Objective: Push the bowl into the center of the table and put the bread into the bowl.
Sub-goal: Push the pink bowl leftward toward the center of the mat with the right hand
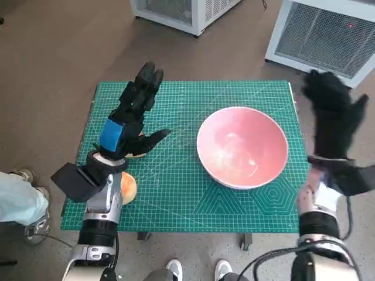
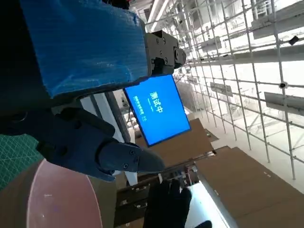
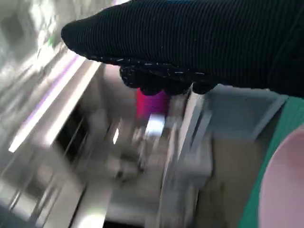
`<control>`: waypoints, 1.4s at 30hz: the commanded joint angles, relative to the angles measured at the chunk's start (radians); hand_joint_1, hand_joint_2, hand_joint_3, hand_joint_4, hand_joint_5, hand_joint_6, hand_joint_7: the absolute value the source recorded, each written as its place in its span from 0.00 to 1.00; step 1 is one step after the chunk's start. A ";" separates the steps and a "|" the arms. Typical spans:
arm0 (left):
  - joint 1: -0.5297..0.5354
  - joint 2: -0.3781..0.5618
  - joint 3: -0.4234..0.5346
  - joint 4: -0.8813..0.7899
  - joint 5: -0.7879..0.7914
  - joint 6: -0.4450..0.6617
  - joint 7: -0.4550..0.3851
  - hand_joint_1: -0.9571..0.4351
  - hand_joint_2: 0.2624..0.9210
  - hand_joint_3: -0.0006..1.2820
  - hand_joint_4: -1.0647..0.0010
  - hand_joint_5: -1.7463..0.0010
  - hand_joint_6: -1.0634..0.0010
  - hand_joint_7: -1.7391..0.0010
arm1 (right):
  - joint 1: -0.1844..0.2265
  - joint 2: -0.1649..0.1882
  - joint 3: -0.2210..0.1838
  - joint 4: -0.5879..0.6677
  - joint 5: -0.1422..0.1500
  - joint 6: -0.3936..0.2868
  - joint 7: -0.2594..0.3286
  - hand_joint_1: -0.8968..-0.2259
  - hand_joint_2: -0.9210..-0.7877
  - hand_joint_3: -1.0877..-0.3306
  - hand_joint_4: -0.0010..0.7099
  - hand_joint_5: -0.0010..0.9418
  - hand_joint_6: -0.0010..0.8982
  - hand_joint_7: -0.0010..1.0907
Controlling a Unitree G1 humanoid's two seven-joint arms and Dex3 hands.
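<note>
Both hands up, bowl right of centre, bread untouched

Pink bowl (image 1: 242, 146) sat upright on green-matted counter (image 1: 176, 193), mouth up, round so no long axis; probably not yet pushed to centre; bread (image 1: 128, 187) lay at near-left of counter, mostly hidden under left forearm, axis unclear; left hand (image 1: 132, 114) hovered over mat, fingers (image 1: 149, 79) spread, holding nothing; right hand (image 1: 331, 117) raised just off the bowl's right, beyond counter edge, fingers apart, empty, likely placed to shove bowl leftward.
</note>
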 commanded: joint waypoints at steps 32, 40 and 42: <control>0.013 0.009 0.009 -0.025 -0.003 0.000 0.003 0.37 1.00 0.18 0.87 1.00 0.88 0.94 | -0.010 0.111 -0.091 0.225 -0.001 0.317 -0.132 0.49 0.00 0.36 0.42 0.01 0.30 0.24; 0.028 0.018 0.013 -0.043 -0.002 -0.001 0.004 0.37 1.00 0.18 0.87 1.00 0.88 0.93 | -0.037 0.157 -0.121 0.232 0.018 0.377 -0.106 0.52 0.00 0.32 0.41 0.00 0.31 0.21; 0.032 0.020 0.014 -0.047 -0.001 -0.001 0.005 0.37 1.00 0.17 0.87 1.00 0.88 0.93 | -0.042 0.167 -0.125 0.232 0.018 0.384 -0.101 0.53 0.00 0.31 0.41 0.00 0.31 0.21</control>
